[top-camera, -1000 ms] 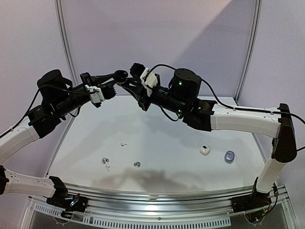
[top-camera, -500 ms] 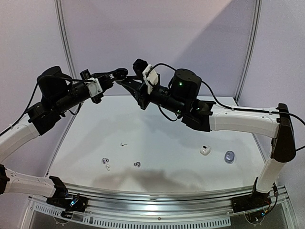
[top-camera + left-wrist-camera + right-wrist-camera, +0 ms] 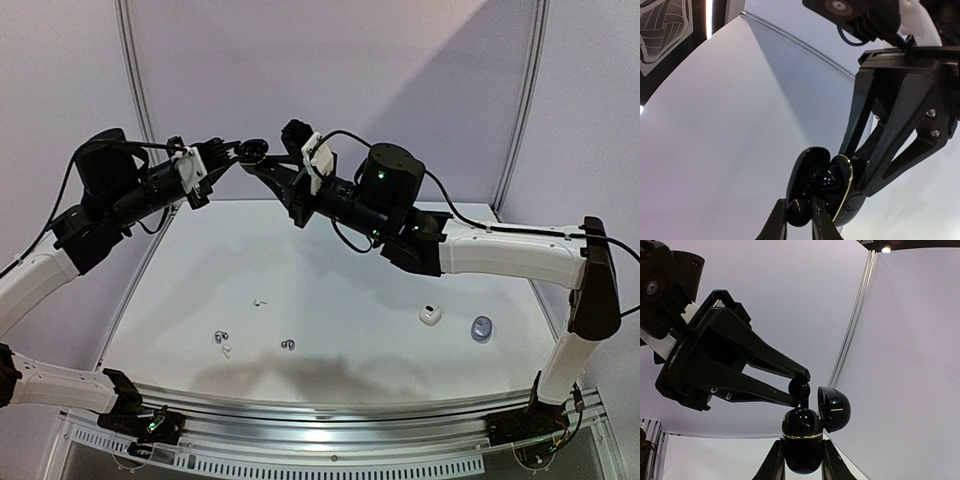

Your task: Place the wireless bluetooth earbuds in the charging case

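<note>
Right tool clamped on the lower half of a black charging case, held upright high in the air, thin gold band round its rim, lid standing open on its hinge, off to one side. Left tool pressed together on a single black earbud, slim black fingers reaching in from the opposite side of the black charging case, tips right over its open mouth. Black earbud just above the rim; touching or not, impossible to tell. From the left wrist, gold rim and dark hollow of the black charging case side-on, right beside the pinched earbud, right tool's fingers braced behind. Both arms arched up, meeting at the black charging case, above the far half of the white table. Far below the black charging case, almost straight beneath it on the table, a loose scatter of tiny earbuds, white and silvery-grey, too small to count with certainty. Also far below, but well off toward the right arm's side of the black charging case, a white case and, farther out that way, a blue-grey case, both on the table.
</note>
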You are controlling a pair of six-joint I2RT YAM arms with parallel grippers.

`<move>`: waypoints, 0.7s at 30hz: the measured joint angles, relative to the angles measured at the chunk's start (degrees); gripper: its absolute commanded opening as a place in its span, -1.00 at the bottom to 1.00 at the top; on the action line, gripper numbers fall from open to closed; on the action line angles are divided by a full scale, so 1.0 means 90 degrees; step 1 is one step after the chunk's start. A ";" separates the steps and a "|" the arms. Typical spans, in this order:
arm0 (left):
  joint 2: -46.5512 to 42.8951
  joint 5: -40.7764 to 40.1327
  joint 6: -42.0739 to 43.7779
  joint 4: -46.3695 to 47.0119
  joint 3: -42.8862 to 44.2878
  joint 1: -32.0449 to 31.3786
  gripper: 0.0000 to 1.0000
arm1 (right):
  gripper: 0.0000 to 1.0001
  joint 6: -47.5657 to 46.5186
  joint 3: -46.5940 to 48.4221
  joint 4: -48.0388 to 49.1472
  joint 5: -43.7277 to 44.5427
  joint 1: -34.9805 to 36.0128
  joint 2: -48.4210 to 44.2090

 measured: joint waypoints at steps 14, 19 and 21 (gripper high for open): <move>-0.0002 0.0143 0.0085 -0.0257 0.0051 0.0097 -1.00 | -1.00 0.0000 0.0012 0.0002 -0.0002 0.0000 0.0075; 0.0000 0.0189 0.0104 -0.0262 0.0046 0.0097 -1.00 | -1.00 0.0005 0.0012 0.0034 0.0000 0.0000 0.0080; 0.0000 0.0206 0.0056 -0.0262 0.0046 0.0100 -1.00 | -1.00 0.0022 0.0015 0.0039 0.0000 -0.0002 0.0080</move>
